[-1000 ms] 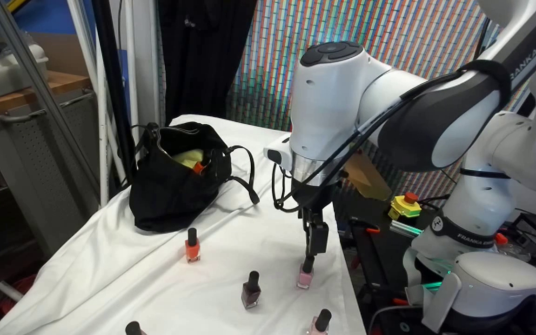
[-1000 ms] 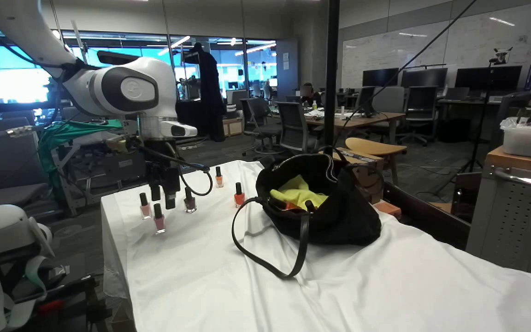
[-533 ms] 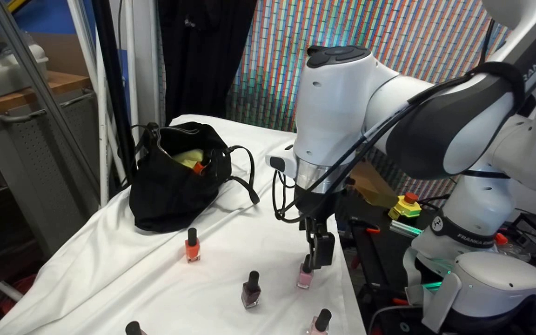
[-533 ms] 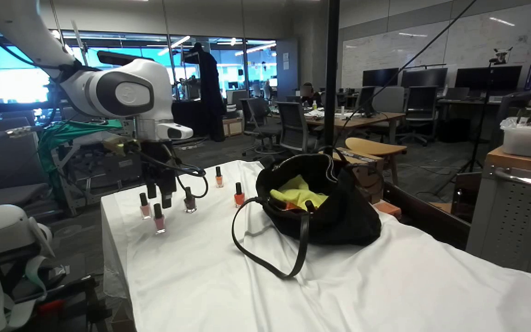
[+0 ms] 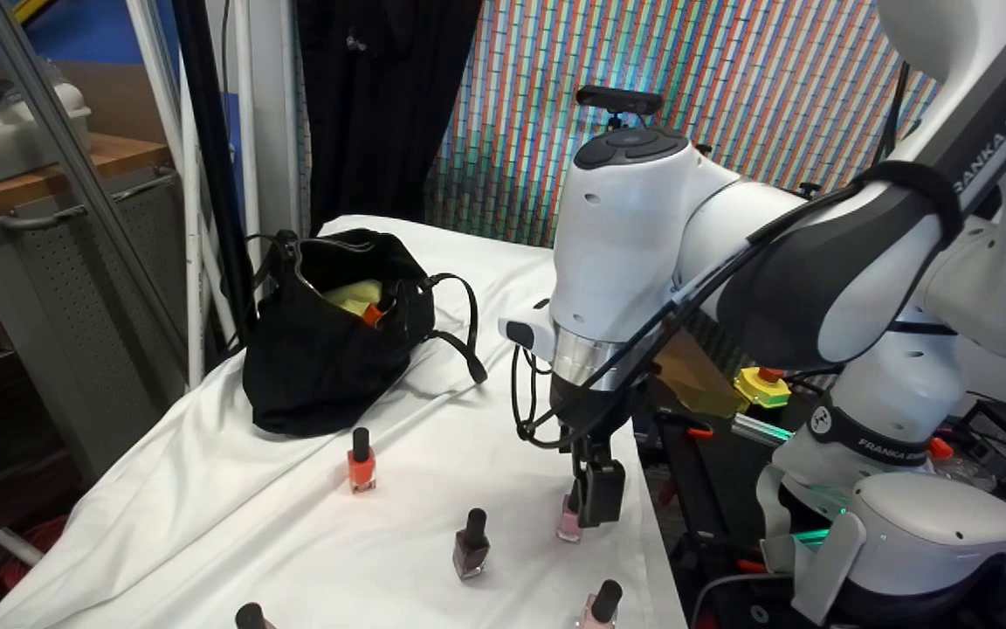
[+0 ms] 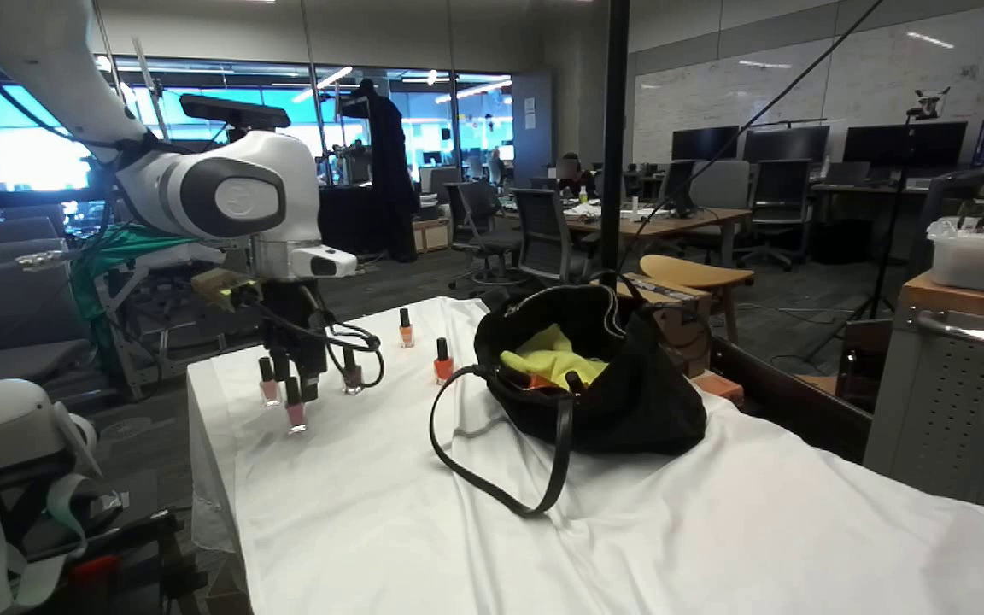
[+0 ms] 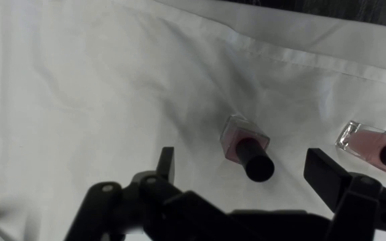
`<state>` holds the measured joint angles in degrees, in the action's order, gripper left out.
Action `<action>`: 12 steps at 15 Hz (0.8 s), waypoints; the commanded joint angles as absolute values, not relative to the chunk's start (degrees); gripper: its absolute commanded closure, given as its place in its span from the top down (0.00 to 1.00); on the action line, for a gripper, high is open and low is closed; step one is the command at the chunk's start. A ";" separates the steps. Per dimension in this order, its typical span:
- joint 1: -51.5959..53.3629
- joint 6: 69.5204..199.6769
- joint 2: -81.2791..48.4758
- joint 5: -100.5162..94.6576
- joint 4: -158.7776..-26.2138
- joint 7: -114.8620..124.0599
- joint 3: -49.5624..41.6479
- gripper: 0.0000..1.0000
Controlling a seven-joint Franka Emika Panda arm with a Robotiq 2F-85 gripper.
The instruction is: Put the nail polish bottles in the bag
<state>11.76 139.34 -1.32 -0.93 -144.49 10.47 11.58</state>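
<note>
White and cloth-covered, the surface (image 6: pixel 714 547) carries a small clear-glass bottle of pink nail polish with a black cap (image 7: pixel 246 147) near its edge beside the robot's white base (image 5: pixel 940 524). It stands upright, so the cap is easy to reach from above. The black two-fingered gripper (image 7: pixel 241 164) points down with jaws spread wide, a finger to each side of this bottle; surface shows through both gaps, so nothing is held. The wide spread probably guards against tipping it, and gripping looks like the next step. A paler pink bottle with a black cap (image 7: pixel 370 147) stands just outside one finger, closer to the corner, so that side calls for care. Farther in from this edge stand a dark plum bottle (image 5: pixel 471 550) and an orange-red bottle (image 5: pixel 361 472), with a light orange bottle (image 6: pixel 407 335) near the end edge, all black-capped. Toward the opposite edge slouches the black fabric bag with looped handles (image 5: pixel 320 384), mouth up, presumably to take drops from above. Inside, what looks like another orange-red bottle (image 5: pixel 372 314) rests by yellow-green fabric (image 6: pixel 552 352).
</note>
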 commanded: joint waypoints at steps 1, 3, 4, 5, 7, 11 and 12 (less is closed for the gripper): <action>12.51 143.09 -2.73 1.35 -144.92 9.88 12.37 1.00; 12.73 144.83 -3.69 1.75 -144.96 9.91 12.62 1.00; 12.85 145.44 -3.95 1.80 -144.99 10.33 12.72 1.00; 13.02 146.13 -4.29 1.40 -145.17 11.23 12.75 1.00; 13.31 146.81 -4.54 0.89 -145.54 12.02 12.71 1.00; 13.36 147.97 -4.49 -0.05 -146.69 13.57 12.30 1.00; 13.39 148.03 -4.43 -0.35 -146.97 14.17 12.23 1.00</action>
